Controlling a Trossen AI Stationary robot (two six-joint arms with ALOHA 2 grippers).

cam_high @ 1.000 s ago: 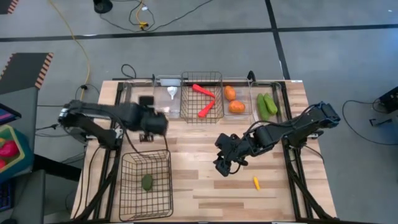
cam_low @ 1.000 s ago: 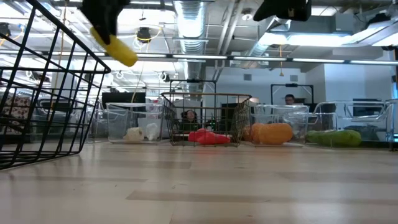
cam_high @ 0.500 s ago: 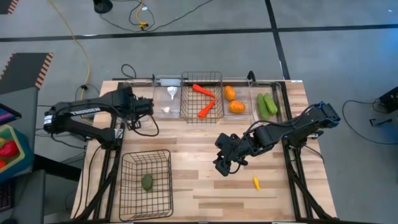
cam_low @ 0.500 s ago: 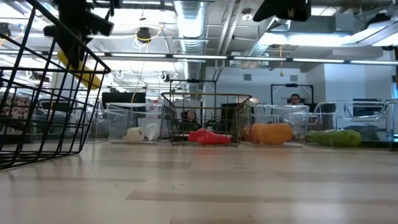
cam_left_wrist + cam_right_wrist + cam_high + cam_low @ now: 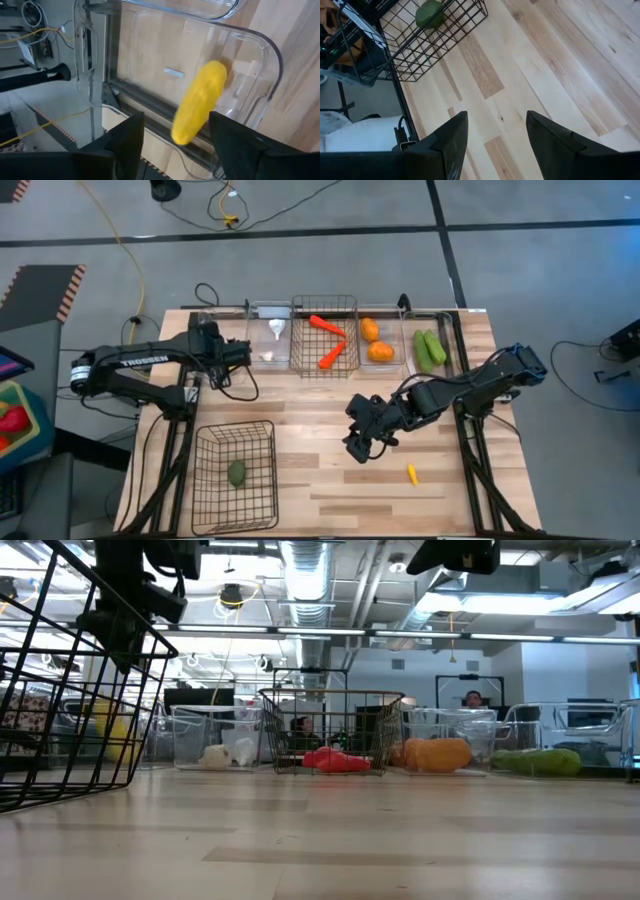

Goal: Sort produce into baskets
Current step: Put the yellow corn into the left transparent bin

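Observation:
My left gripper [image 5: 224,352] hangs open over the leftmost clear bin [image 5: 260,55] at the table's far left. The yellow squash [image 5: 200,102] is inside that bin, clear of the two fingers [image 5: 125,145], which stand on either side of it. In the low view the squash [image 5: 115,735] shows low in the bin, behind the wire mesh. My right gripper [image 5: 360,442] is open and empty above the middle of the table. The dark green avocado [image 5: 237,472] lies in the larger wire basket [image 5: 235,435] at the near left.
Along the far edge stand a clear bin with white garlic [image 5: 272,330], a wire basket with two carrots [image 5: 330,340], and clear bins with two orange fruits [image 5: 375,340] and two cucumbers [image 5: 431,348]. A tiny yellow piece [image 5: 411,473] lies near the right.
My left gripper has gone from over the table's left middle toward the far left, to above the leftmost clear bin, and has let go of the yellow squash. The squash has dropped from below the gripper down into the bin.

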